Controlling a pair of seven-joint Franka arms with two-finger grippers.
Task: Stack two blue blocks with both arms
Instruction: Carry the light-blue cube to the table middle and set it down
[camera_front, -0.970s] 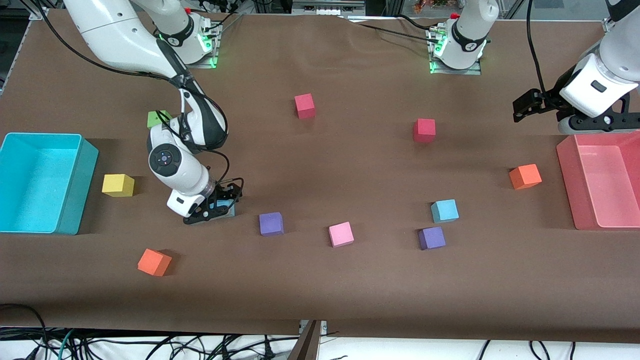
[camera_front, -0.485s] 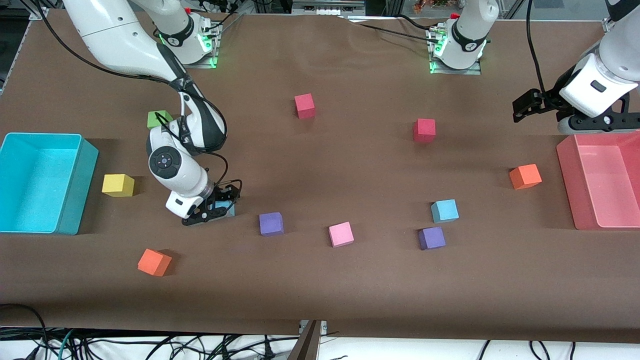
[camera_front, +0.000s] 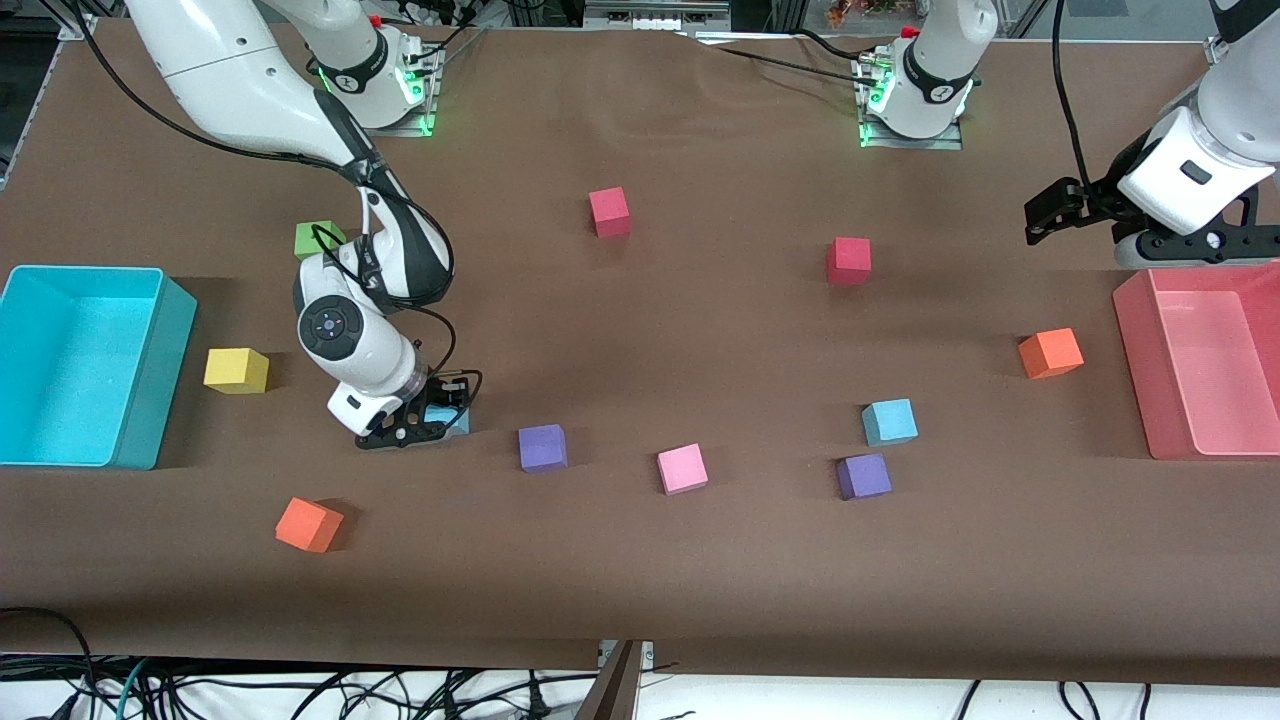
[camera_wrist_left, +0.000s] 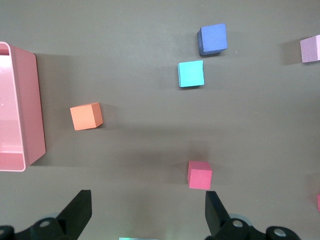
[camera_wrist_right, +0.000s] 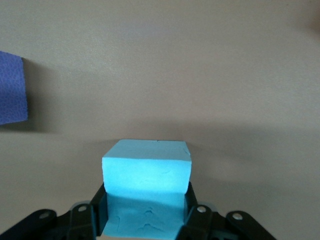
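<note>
- The right gripper (camera_front: 432, 415) is down at the table toward the right arm's end, its black fingers (camera_wrist_right: 96, 207) pressed against both sides of a blue block (camera_wrist_right: 146, 192); in the right wrist view the foam fills the space between them.
- From the front view that block shows only as a sliver of sky blue (camera_front: 447, 417); the gripper and wrist cover the rest.
- The wrist view cuts the fingers off at its edge, so their tips and the block's base cannot be made out.
- The left gripper (camera_front: 1043, 215) hangs with its fingers spread wide and holding nothing, over the table by the pink bin (camera_front: 1133, 330), where the left arm waits.
- The second blue block (camera_front: 889, 421) sits free on the table toward the left arm's end, well apart from the first.
- A purple cube (camera_front: 864, 476) lies just beside it, nearer the camera.
- Another purple cube (camera_front: 542, 447) sits near the gripped block.
- Between the two purple cubes lies a pink cube (camera_front: 682, 468).
- A yellow cube (camera_front: 236, 370) sits beside the cyan bin (camera_front: 160, 370).
</note>
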